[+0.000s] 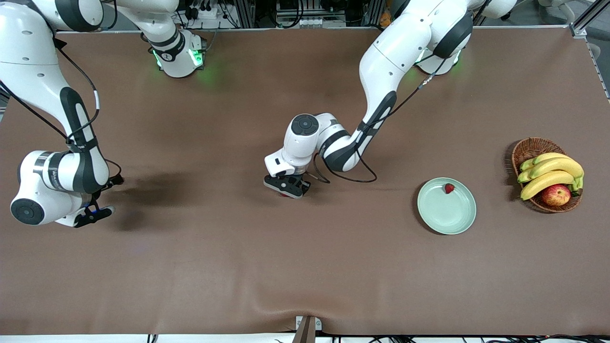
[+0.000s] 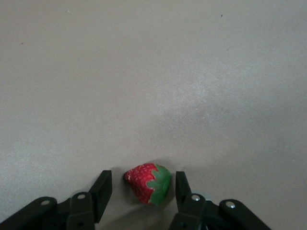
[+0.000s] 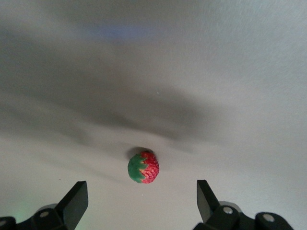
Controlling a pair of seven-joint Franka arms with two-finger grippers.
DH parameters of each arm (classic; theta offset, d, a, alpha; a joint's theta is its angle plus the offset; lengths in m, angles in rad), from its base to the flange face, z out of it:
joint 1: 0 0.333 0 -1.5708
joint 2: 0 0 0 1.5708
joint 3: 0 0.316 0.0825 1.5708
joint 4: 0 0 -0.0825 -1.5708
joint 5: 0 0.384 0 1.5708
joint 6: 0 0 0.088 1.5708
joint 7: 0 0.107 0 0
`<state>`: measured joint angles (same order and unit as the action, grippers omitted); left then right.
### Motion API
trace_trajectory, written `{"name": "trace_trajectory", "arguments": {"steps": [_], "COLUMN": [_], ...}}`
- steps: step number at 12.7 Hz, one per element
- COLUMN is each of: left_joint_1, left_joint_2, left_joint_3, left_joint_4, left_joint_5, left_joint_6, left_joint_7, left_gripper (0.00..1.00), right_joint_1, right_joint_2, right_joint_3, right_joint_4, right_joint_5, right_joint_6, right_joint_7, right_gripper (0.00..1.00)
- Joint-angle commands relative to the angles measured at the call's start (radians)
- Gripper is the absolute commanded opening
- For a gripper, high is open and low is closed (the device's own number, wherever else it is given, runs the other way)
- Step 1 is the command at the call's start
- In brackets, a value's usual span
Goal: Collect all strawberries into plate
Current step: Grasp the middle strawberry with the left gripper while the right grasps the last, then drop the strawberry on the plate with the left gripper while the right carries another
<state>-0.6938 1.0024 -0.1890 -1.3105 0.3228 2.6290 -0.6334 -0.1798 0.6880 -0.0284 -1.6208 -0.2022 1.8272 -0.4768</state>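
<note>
One strawberry [image 1: 449, 188] lies in the pale green plate [image 1: 460, 224], close to its rim on the robots' side. A second strawberry [image 2: 147, 183] rests on the brown table mid-table, and my left gripper [image 2: 142, 189] [image 1: 286, 187] is down around it. Its fingers [image 2: 102, 191] stand open on either side of the berry, each with a narrow gap. A third strawberry [image 3: 143, 167] lies on the table just ahead of my right gripper [image 3: 141, 201], which is wide open and hovers low at the right arm's end [image 1: 93, 214]. The front view hides this berry.
A brown wicker basket [image 1: 529, 147] with bananas [image 1: 548, 178] and a red-yellow apple [image 1: 556, 195] stands beside the plate at the left arm's end of the table. The left arm's cable [image 1: 350, 178] loops down onto the table by its wrist.
</note>
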Motion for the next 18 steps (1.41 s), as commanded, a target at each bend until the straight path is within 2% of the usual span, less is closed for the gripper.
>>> {"name": "trace_trajectory", "arguments": {"steps": [1,2,4,5,6,8,11,12,14,16,18], "left_joint_1": [-0.026,-0.026,-0.027,-0.029,-0.032,-0.024,0.022,0.052,0.103,0.195,0.317], "left_joint_2": [0.027,0.027,0.024,0.022,0.015,-0.020,-0.134,-0.183,-0.275,-0.356,-0.431], "left_joint_3": [0.031,0.031,0.031,0.031,0.031,0.031,0.029,0.026,0.022,0.022,0.020], "left_joint_4": [0.033,0.033,0.033,0.033,0.028,0.014,-0.019,-0.047,-0.132,-0.249,-0.372], "left_joint_5": [-0.004,-0.004,-0.004,-0.004,-0.002,0.004,0.001,-0.001,-0.004,0.001,0.001], "left_joint_6": [0.031,0.031,0.031,0.031,0.029,0.011,-0.198,-0.263,-0.370,-0.444,-0.448], "left_joint_7": [0.000,-0.002,-0.005,-0.008,-0.009,-0.011,-0.006,-0.003,-0.003,0.036,0.136], "left_gripper": [0.61,0.52,0.24,0.04,0.00,0.00,0.00,0.00,0.00,0.00,0.00], "right_joint_1": [-0.027,-0.030,-0.030,-0.030,-0.030,-0.032,-0.032,-0.032,-0.030,-0.027,-0.011], "right_joint_2": [-0.005,-0.004,-0.004,-0.004,-0.004,-0.004,0.004,0.010,0.012,0.010,0.004], "right_joint_3": [0.013,0.013,0.013,0.013,0.013,0.013,0.013,0.013,0.015,0.016,0.016], "right_joint_4": [-0.071,-0.080,-0.082,-0.083,-0.083,-0.083,-0.083,-0.083,-0.080,-0.051,0.020], "right_joint_5": [-0.031,-0.031,-0.031,-0.032,-0.039,-0.042,-0.042,-0.042,-0.034,-0.019,0.097], "right_joint_6": [0.061,0.067,0.066,0.064,0.063,0.061,0.066,0.067,0.084,0.095,0.087], "right_joint_7": [-0.011,-0.011,-0.011,-0.011,-0.011,-0.011,-0.011,-0.011,-0.005,0.001,0.000], "right_gripper": [1.00,1.00,0.93,0.83,0.69,0.50,0.41,0.35,0.20,0.12,0.08]}}
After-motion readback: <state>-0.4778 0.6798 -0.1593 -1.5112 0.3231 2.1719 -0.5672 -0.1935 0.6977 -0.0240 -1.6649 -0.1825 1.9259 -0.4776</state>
